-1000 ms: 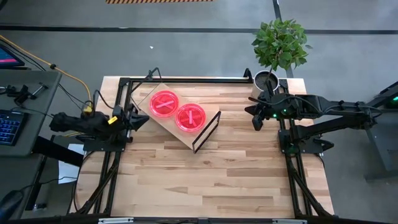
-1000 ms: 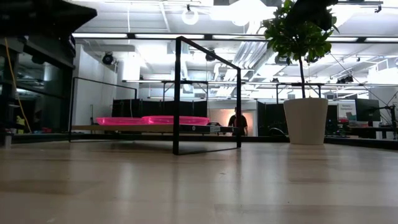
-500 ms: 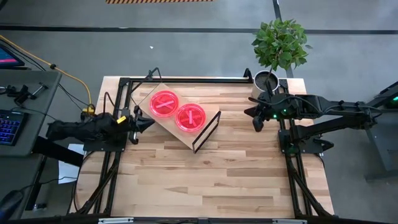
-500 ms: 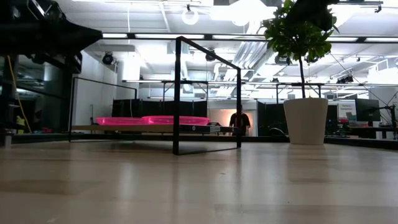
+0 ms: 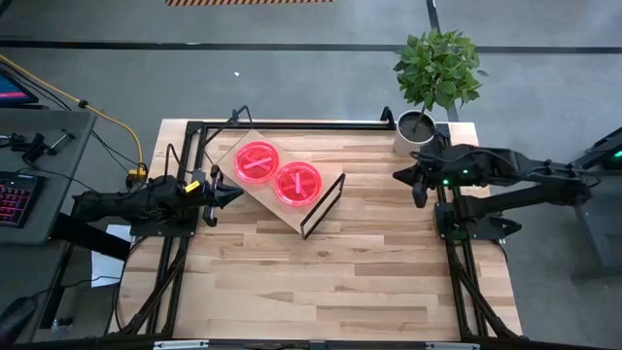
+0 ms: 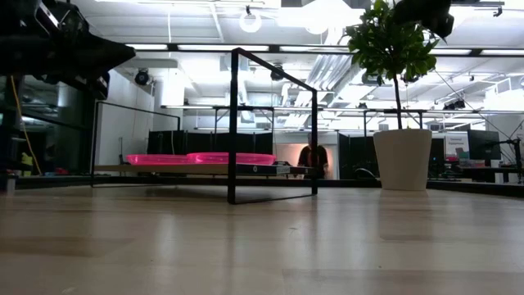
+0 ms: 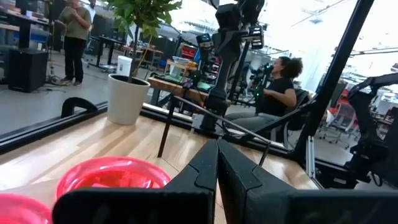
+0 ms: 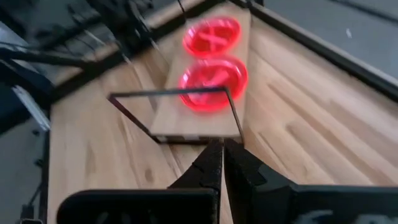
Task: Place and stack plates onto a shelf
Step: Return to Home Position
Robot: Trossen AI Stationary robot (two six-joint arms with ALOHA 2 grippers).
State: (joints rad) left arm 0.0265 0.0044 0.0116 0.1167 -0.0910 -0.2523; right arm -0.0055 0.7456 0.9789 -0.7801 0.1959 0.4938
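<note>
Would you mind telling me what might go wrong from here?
The left gripper, shut, sits close beside the shelf; a sideways swing might nudge it and shift the two plate stacks. The right gripper, shut, hangs near the plant pot and could clip it on a careless move.

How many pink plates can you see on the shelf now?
2 show from above, side by side on the shelf: the left plate and the right plate. Each may hide more stacked beneath.

Translucent pink plates (image 5: pixel 257 161) lie flat in 2 adjacent spots on the angled light-wood shelf (image 5: pixel 290 214).
</note>
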